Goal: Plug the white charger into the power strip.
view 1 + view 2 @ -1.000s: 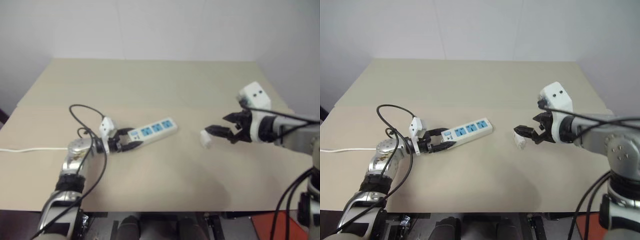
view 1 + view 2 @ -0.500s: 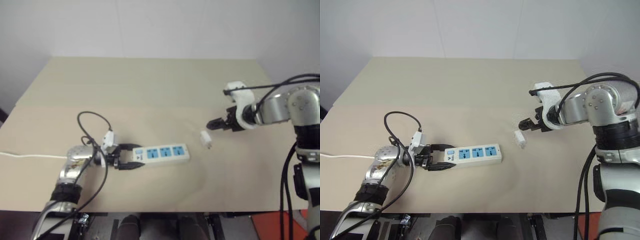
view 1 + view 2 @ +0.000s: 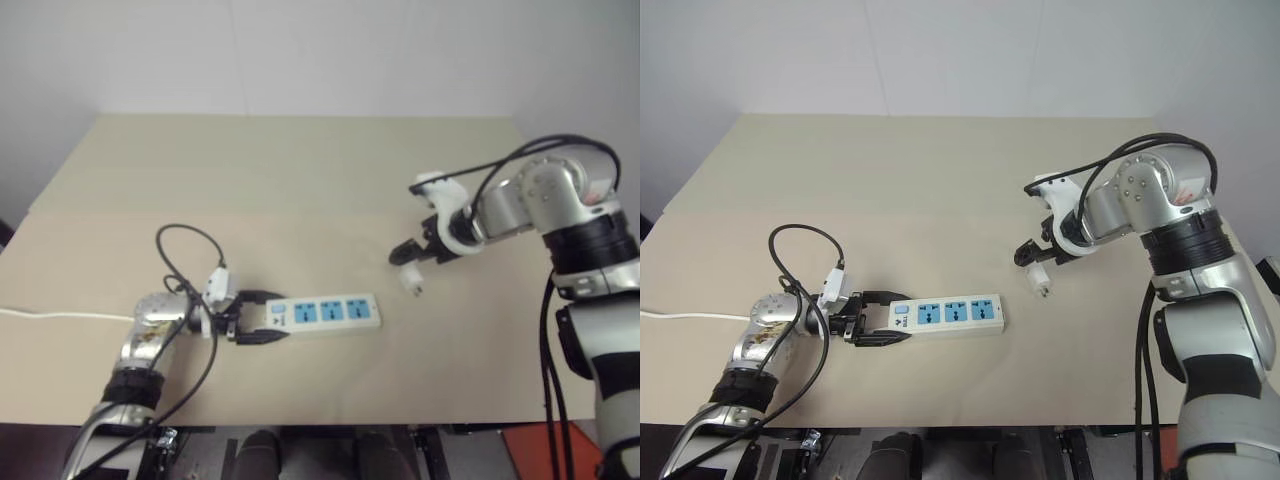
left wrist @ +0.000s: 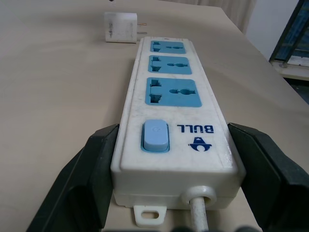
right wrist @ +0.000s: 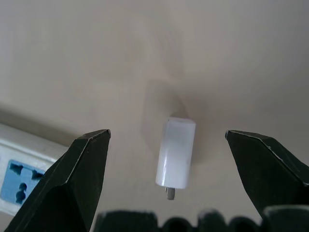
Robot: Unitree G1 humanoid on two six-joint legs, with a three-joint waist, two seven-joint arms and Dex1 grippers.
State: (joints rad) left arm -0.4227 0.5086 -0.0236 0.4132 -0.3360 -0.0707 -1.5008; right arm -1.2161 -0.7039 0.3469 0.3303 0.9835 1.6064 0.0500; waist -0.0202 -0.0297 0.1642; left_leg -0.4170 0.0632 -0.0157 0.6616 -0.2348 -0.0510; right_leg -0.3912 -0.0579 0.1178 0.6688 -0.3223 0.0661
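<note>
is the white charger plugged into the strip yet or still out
Out. The white charger lies on the table with its prongs bare, apart from the power strip, whose three sockets are empty.

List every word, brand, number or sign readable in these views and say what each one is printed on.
"BULL", with a small logo beside it: on the power strip, next to its blue switch.
The logo's own detail is too small to read.
The white charger shows no readable text.

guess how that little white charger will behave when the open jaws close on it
The small white rounded plastic charger lies on its side on the tan table, so it probably slides or spins if nudged. Its smooth shell looks slippery and likely light. The short metal prongs could snag.
</note>
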